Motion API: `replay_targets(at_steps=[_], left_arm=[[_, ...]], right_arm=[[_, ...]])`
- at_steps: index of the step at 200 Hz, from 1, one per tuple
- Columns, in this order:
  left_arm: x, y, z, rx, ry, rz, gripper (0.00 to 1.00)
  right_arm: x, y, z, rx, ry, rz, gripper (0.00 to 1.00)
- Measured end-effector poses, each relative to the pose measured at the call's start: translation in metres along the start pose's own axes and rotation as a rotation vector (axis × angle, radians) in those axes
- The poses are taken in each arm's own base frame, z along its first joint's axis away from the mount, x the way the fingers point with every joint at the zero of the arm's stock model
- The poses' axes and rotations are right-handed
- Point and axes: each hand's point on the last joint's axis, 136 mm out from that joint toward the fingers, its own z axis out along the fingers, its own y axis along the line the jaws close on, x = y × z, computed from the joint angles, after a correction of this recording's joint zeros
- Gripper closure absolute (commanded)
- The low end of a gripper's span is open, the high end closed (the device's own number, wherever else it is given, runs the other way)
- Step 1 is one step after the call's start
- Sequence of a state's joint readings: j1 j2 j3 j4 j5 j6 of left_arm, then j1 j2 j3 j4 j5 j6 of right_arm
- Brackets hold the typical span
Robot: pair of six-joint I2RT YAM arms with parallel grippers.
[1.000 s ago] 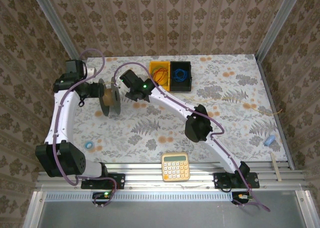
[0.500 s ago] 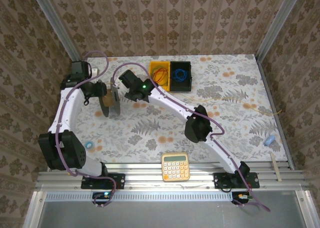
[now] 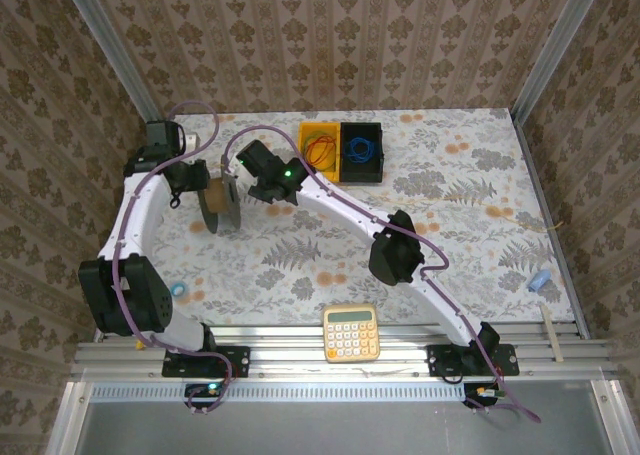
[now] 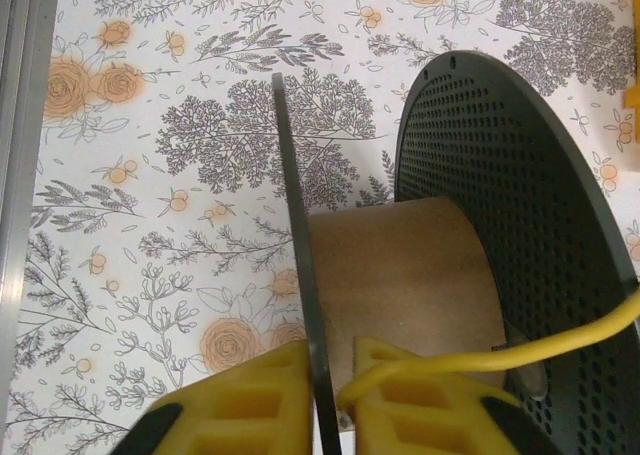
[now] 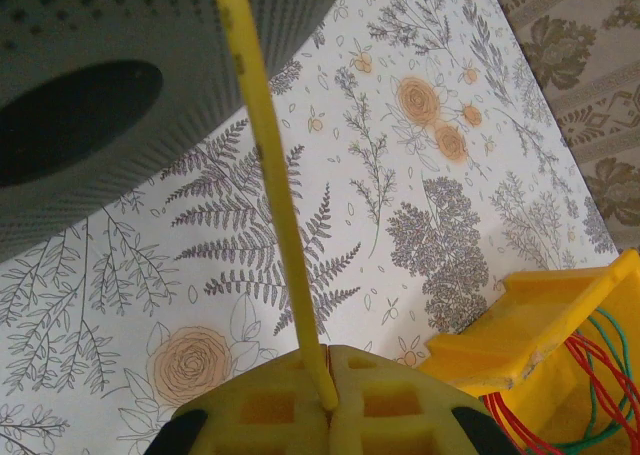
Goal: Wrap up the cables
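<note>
Left gripper (image 4: 325, 380) nips the spool (image 4: 405, 275) by its flange, seemingly shallowly, right gripper (image 5: 330, 380) the yellow cord (image 5: 270, 200) — tension might wrench the spool free

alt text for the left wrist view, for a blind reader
The left pincer clamps the thin edge-on flange of a spool with a cardboard core. A yellow cord runs right across its perforated flange, over a floral table.

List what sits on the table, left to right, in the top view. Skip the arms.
small blue ring → spool → yellow bin → calculator → black bin → pale blue cylinder
</note>
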State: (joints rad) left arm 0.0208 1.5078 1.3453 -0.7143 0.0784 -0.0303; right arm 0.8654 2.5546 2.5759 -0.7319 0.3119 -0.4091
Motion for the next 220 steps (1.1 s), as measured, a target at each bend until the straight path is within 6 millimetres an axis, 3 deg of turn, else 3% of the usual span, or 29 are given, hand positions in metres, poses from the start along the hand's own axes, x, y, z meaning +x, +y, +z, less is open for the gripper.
replay_targets(at_steps=[13, 60, 112, 145, 179, 220], left_arm=[[-0.001, 0.000, 0.000, -0.003, -0.004, 0.002, 1.00], [-0.001, 0.001, 0.000, -0.005, -0.003, 0.008, 1.00], [0.005, 0.001, -0.008, -0.010, 0.044, 0.024, 1.00], [-0.007, 0.003, -0.037, -0.015, 0.046, 0.032, 1.00], [-0.045, 0.002, -0.082, -0.030, -0.056, 0.055, 1.00], [-0.045, 0.001, -0.103, -0.032, -0.064, 0.070, 1.00]], right_arm=[[-0.001, 0.000, 0.000, -0.001, -0.003, 0.000, 1.00], [-0.003, 0.003, -0.001, -0.017, -0.012, 0.001, 1.00], [-0.010, 0.002, 0.002, -0.072, -0.065, 0.015, 0.52], [-0.022, -0.004, -0.003, -0.111, -0.126, 0.036, 0.36], [-0.039, -0.017, -0.010, -0.139, -0.215, 0.075, 0.34], [-0.044, -0.034, -0.017, -0.153, -0.256, 0.108, 0.34]])
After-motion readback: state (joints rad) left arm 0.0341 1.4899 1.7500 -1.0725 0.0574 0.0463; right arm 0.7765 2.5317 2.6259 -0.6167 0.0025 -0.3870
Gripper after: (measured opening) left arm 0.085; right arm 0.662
